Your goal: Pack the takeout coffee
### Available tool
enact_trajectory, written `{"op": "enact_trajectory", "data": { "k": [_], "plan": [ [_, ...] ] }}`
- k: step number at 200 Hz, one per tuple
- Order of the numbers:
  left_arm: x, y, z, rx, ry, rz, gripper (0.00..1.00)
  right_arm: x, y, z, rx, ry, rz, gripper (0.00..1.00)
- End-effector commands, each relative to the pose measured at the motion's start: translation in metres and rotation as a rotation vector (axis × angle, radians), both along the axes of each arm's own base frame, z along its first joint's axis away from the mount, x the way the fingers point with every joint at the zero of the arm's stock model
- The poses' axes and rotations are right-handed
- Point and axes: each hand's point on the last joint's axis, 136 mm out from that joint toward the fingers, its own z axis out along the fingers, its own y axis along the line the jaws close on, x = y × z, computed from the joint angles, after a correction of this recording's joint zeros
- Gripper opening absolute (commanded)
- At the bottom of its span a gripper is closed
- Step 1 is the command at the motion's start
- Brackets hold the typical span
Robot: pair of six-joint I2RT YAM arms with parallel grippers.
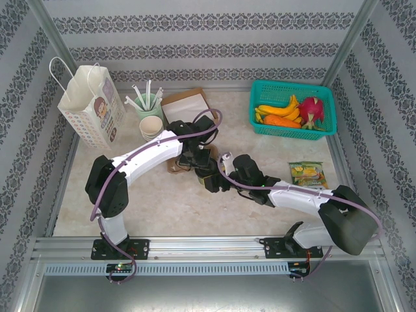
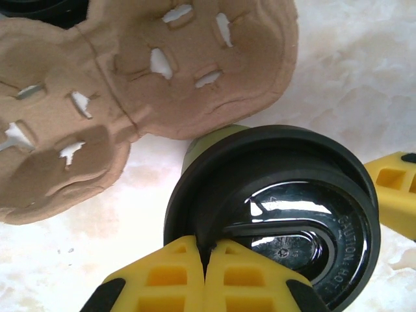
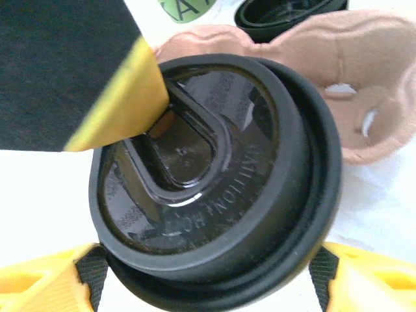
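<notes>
Right fingers (image 3: 374, 276) spread, flanking black lid of takeout coffee (image 3: 260, 195); contact not discernible. Left fingers (image 2: 166, 279) pressed together, tips on lid top. Coffee upright at worktop (image 1: 169, 208) centre, just beside brown pulp carrier (image 2: 130, 84). Far left: paper bag (image 1: 91, 107). Far right: teal fruit basket (image 1: 292, 84).

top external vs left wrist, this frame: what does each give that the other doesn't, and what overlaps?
Top external adds the wider layout: the paper bag back left, the straw holder and stack of cups beside it, the teal fruit basket back right, and the snack packet in front of that.
Left wrist adds the close-up: the takeout coffee with raised lettering on its black lid and a sliver of olive side, and the left gripper shut, fingertips at the lid's edge.
Shared: the brown pulp carrier and the pale marble tabletop.
</notes>
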Motion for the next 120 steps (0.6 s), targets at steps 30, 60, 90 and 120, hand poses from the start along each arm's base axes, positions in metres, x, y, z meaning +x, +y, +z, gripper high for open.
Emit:
{"op": "enact_trajectory", "data": {
  "k": [30,60,90,120],
  "plan": [
    [-0.039,-0.005,-0.042,0.09,0.176,-0.089,0.01,0.01,-0.048,0.009,0.128,0.18,-0.185,0.83],
    [-0.032,-0.009,-0.032,0.079,0.147,-0.102,0.02,0.014,-0.048,0.019,0.214,0.266,-0.186,0.77],
    [-0.029,-0.013,-0.028,0.069,0.131,-0.11,0.04,0.022,-0.04,0.025,0.234,0.325,-0.19,0.72],
    [-0.028,-0.013,-0.026,0.067,0.129,-0.114,0.05,0.026,-0.032,0.026,0.245,0.365,-0.177,0.68]
  ]
}}
